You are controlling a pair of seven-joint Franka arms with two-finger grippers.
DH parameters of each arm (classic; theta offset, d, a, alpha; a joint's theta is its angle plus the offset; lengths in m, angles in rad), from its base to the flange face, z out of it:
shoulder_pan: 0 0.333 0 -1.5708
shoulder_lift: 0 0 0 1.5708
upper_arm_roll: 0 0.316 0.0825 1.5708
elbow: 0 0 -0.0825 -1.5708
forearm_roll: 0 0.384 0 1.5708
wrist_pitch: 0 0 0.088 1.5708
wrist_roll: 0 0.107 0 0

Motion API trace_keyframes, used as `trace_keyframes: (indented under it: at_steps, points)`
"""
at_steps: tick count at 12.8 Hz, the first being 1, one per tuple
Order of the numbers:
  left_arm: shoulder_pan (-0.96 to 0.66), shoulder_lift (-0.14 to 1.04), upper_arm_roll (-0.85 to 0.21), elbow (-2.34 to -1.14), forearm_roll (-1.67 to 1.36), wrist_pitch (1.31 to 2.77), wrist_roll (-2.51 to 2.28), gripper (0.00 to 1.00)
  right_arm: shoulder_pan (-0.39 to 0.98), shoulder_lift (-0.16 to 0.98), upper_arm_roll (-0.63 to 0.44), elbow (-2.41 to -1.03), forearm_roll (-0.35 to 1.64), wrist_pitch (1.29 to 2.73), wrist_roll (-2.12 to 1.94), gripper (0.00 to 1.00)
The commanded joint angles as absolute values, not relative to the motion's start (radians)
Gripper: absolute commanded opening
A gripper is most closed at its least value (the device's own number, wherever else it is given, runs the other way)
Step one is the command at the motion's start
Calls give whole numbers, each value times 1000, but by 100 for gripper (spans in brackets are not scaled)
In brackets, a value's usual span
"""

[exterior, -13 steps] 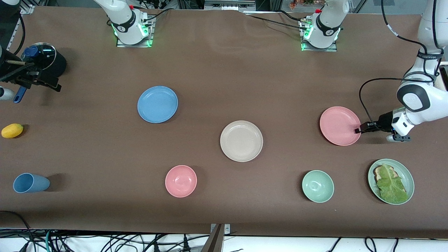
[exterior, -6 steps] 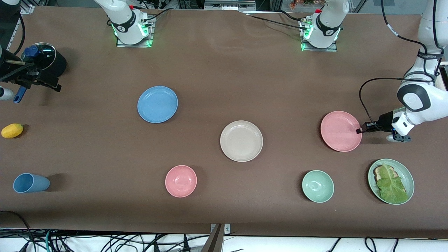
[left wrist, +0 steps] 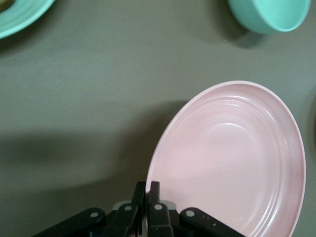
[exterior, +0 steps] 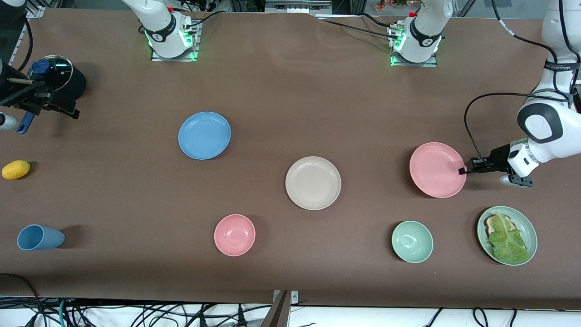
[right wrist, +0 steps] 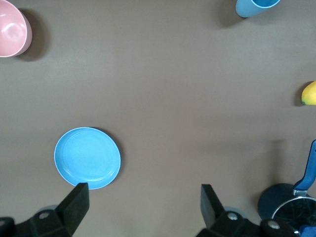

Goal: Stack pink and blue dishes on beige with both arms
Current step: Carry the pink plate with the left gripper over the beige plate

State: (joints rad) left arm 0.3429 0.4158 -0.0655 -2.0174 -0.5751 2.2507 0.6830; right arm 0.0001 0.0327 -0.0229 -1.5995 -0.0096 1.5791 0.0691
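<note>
The pink plate [exterior: 437,170] hangs tilted above the table [exterior: 290,91] toward the left arm's end, pinched at its rim by the left gripper [exterior: 463,170]; in the left wrist view the jaws are closed narrow on that rim [left wrist: 148,185]. The beige plate [exterior: 313,183] lies flat near the table's middle, well apart from it. The blue plate [exterior: 204,135] lies flat, farther from the front camera than the beige plate and toward the right arm's end.

We see the right gripper [right wrist: 143,197] over the table near the black pot [exterior: 61,79], its jaws wide and holding nothing; we judge that this arm waits.

Risks: the grip bears on one edge only, so we expect the plate could pivot or slip during carry. A tilted release could land it off-centre on the beige plate.

Limits: the right gripper's finger bases are cut off by the edge of its wrist view. The underside contact on the pink plate's rim is hidden.
</note>
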Motion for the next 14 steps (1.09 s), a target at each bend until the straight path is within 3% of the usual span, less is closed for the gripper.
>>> trace_keyframes:
  at_steps: [1, 14]
  points:
    - [279, 350, -61, -2034, -597, 2227, 635, 0, -11, 14, -15, -1614, -5, 1572, 55, 100]
    - [-150, 334, -72, -1924, -589, 2243, 117, 0, -11, 15, -17, -1614, -5, 1572, 55, 100]
